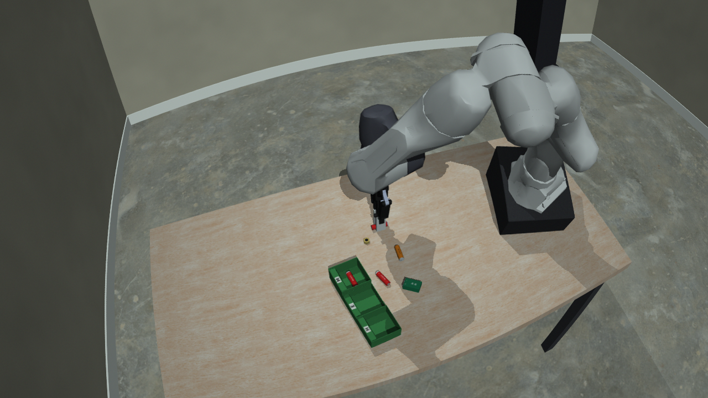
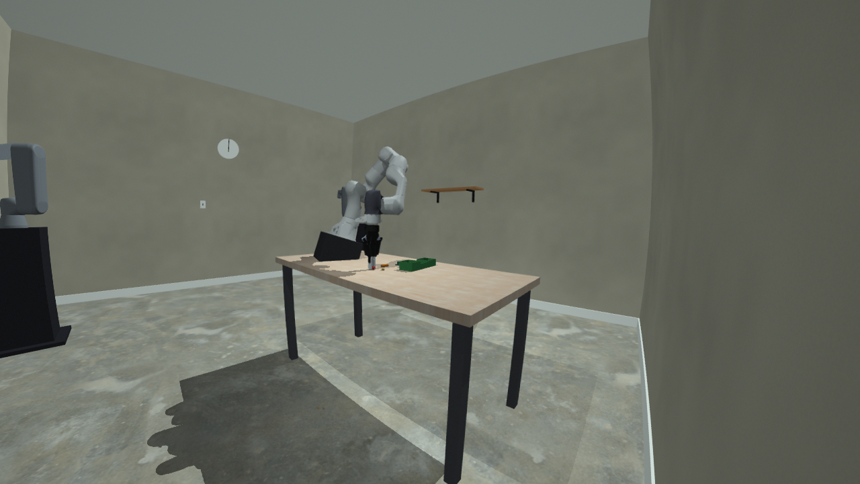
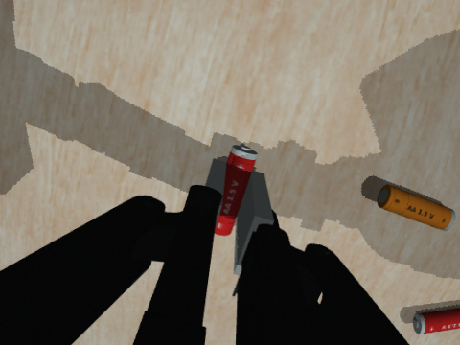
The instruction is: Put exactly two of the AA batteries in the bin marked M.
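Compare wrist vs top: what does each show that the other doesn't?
Wrist only: the gripper fingers closing around the red battery, its printed label and metal cap, with table shadow behind.

Top only: the green bin row with a red battery in its end compartment, the small green box, the yellowish ring, the arm base.

Both: the orange battery and the loose red battery beside the bins.

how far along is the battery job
About halfway, it seems. One red battery already lies in an end compartment of the green bin; its mark is unreadable. The hand is closed around a second red battery down at the table. Left: lift, carry, drop it in, let go.
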`<state>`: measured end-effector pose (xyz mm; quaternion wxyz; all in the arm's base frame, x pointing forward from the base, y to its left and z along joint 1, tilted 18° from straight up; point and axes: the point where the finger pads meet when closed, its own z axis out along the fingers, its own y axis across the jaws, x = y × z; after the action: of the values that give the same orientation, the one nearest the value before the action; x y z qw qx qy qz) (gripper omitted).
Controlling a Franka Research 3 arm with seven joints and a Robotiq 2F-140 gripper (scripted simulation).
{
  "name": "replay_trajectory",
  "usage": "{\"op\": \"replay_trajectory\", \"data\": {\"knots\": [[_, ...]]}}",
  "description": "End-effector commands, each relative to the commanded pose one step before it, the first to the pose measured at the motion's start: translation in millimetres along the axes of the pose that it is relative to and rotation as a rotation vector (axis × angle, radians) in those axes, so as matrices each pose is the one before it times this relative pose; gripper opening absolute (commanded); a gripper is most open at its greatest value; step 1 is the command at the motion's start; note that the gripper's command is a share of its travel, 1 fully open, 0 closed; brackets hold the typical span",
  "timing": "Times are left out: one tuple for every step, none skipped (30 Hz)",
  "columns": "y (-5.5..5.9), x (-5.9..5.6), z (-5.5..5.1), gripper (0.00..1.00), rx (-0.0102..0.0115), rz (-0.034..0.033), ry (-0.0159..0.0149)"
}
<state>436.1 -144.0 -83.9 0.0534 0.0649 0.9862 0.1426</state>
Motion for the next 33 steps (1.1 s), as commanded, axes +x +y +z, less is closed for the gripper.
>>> {"op": "replay_trajectory", "data": {"knots": [[-0.39,-0.94,-10.08,0.05,0.00070,0.00188,-0.00157],[0.00,0.00,-3.33,0.05,0.00000,0.00000,0.00000],[0.00,0.00,-3.33,0.05,0.00000,0.00000,0.00000],[0.00,0.00,-3.33,0.05,0.00000,0.00000,0.00000],[0.00,0.00,-3.33,0.05,0.00000,0.00000,0.00000],[0.00,0.00,-3.33,0.05,0.00000,0.00000,0.00000],[0.00,0.00,-3.33,0.05,0.00000,0.00000,0.00000],[0.00,0.00,-3.33,0.05,0.00000,0.00000,0.00000],[0.00,0.00,-3.33,0.05,0.00000,0.00000,0.00000],[0.00,0.00,-3.33,0.05,0.00000,0.00000,0.00000],[0.00,0.00,0.00,0.05,0.00000,0.00000,0.00000],[0.00,0.00,0.00,0.05,0.00000,0.00000,0.00000],[0.00,0.00,-3.33,0.05,0.00000,0.00000,0.00000],[0.00,0.00,-3.33,0.05,0.00000,0.00000,0.00000],[0.00,0.00,-3.33,0.05,0.00000,0.00000,0.00000],[0.00,0.00,-3.33,0.05,0.00000,0.00000,0.00000],[0.00,0.00,-3.33,0.05,0.00000,0.00000,0.00000],[0.00,0.00,0.00,0.05,0.00000,0.00000,0.00000],[0.00,0.00,0.00,0.05,0.00000,0.00000,0.00000],[0.00,0.00,0.00,0.05,0.00000,0.00000,0.00000],[0.00,0.00,0.00,0.05,0.00000,0.00000,0.00000],[0.00,0.00,0.00,0.05,0.00000,0.00000,0.00000],[0.00,0.00,0.00,0.05,0.00000,0.00000,0.00000],[0.00,0.00,0.00,0.05,0.00000,0.00000,0.00000],[0.00,0.00,0.00,0.05,0.00000,0.00000,0.00000],[0.00,0.00,0.00,0.05,0.00000,0.00000,0.00000],[0.00,0.00,0.00,0.05,0.00000,0.00000,0.00000],[0.00,0.00,0.00,0.05,0.00000,0.00000,0.00000],[0.00,0.00,0.00,0.05,0.00000,0.00000,0.00000],[0.00,0.00,0.00,0.05,0.00000,0.00000,0.00000],[0.00,0.00,0.00,0.05,0.00000,0.00000,0.00000],[0.00,0.00,0.00,0.05,0.00000,0.00000,0.00000],[0.00,0.00,0.00,0.05,0.00000,0.00000,0.00000]]}}
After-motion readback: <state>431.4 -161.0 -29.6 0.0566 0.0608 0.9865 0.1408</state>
